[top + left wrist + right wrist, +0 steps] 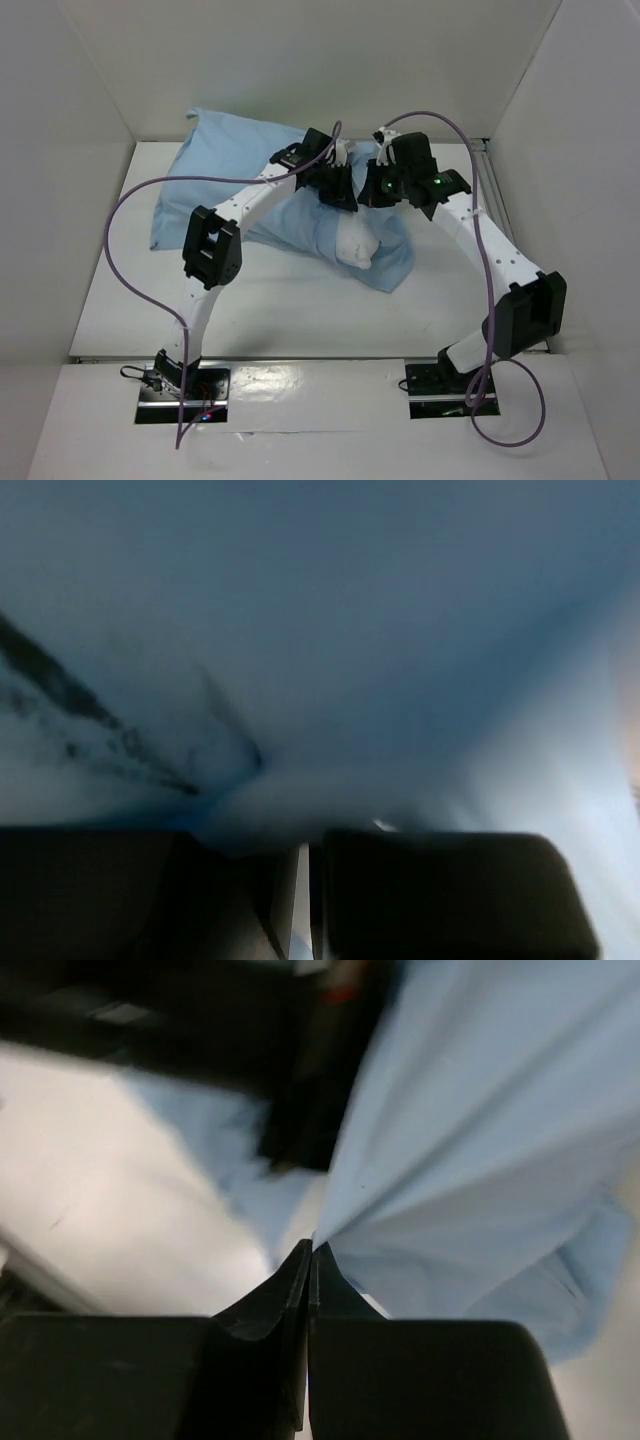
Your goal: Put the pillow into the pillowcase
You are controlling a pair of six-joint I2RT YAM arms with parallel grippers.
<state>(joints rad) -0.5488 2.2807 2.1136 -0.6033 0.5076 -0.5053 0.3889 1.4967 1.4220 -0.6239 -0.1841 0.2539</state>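
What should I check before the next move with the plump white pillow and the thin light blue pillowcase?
1. The right gripper is shut on the thin light blue cloth pillowcase: ok.
2. The left gripper holds the pillowcase: cannot tell, blurred view.
3. The plump white fabric pillow is fully inside: not ok, one end shows.
4. Both lie on the white table: ok.

walls [300, 60]: plain white, three sides | table [120, 310]: white | light: even
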